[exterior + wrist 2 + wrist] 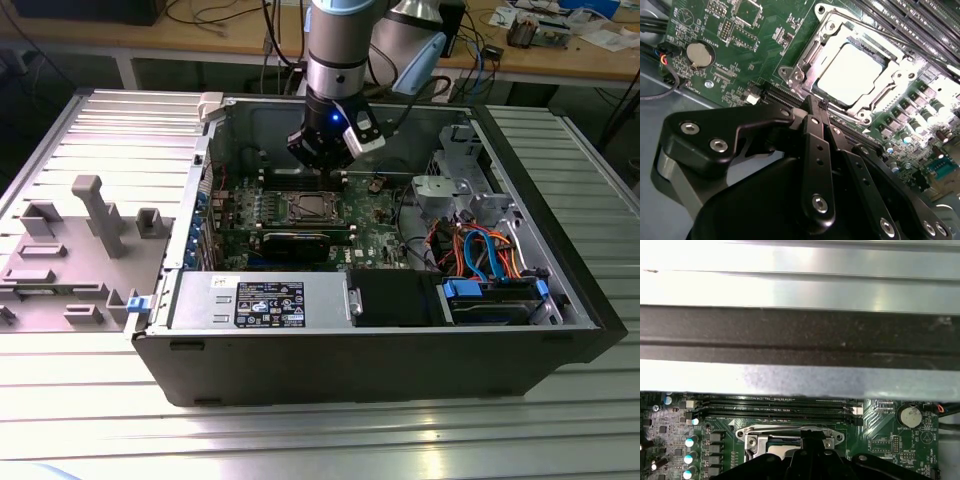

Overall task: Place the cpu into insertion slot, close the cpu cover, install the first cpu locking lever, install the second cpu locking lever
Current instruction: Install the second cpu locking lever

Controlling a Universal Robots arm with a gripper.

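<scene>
**Q:** Report from the exterior view's left. Any markings?

**A:** At the left edge of the ribbed metal table (300,440) sits a grey fixture plate (75,240) with upright blocks and no writing that I can see. Beside it lies the open computer case (350,350). Along the case's near wall is the power supply (265,300), which carries a dark label and a white label. I cannot make out the print on either.

**Q:** What is in the case?

**A:** The green motherboard (375,235) lies on the case floor. At the case's right end are drive bays with blue and orange cables (480,250). In both wrist views there is a coin battery (699,54) on the board, and the long black memory slots (775,407) run beside the socket.

**Q:** Where are the task items?

**A:** The cpu (852,75) is seated in the insertion slot (752,441), silver top up. The cpu cover (807,62) lies flat around it, with the chip showing through its window. I cannot tell how the locking levers stand.

**Q:** And your fingers?

**A:** My gripper (817,107) hangs just over the socket's rim. The fingers are pressed together tip to tip, with nothing seen between them. My own linkage cuts off the near side of the socket in the first wrist view.
</scene>
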